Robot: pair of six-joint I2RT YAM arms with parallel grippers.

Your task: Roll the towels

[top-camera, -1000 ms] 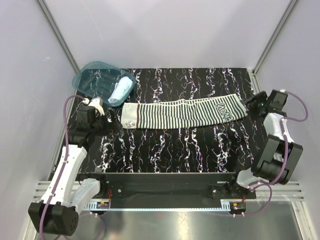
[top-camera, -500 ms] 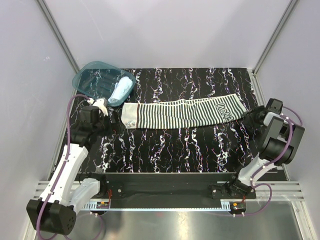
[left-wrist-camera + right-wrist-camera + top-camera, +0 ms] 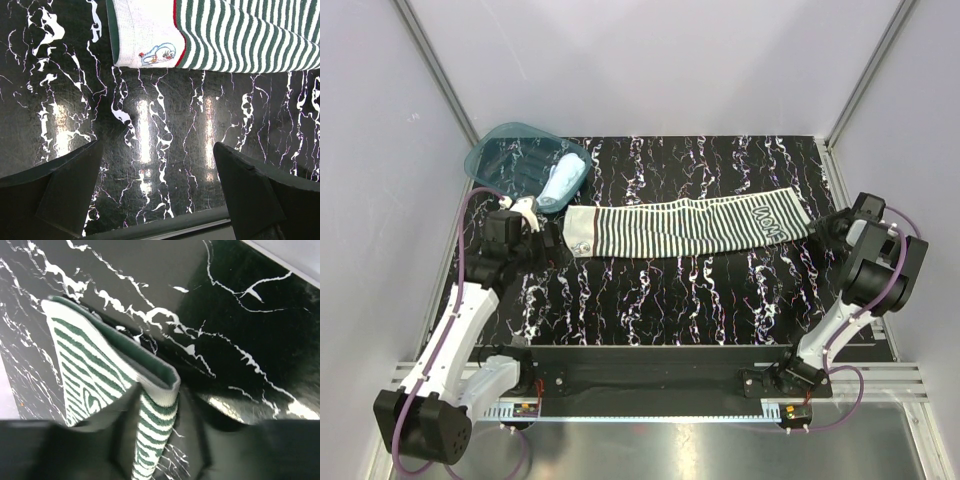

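We pinch the striped towel (image 3: 685,228) at 3 o'clock with the right gripper (image 3: 157,412), likely to start rolling, while the left gripper (image 3: 156,146) waits spread at 9 o'clock.

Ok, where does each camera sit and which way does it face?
Top external: above and behind the bases, looking down on the black marbled table; both arms show.
Left wrist: over the table, facing down; the open left hand shows two dark fingers.
Right wrist: close on the green-and-white striped cloth towel, its end between the fingers of the right hand.
Shared: all three see that towel.
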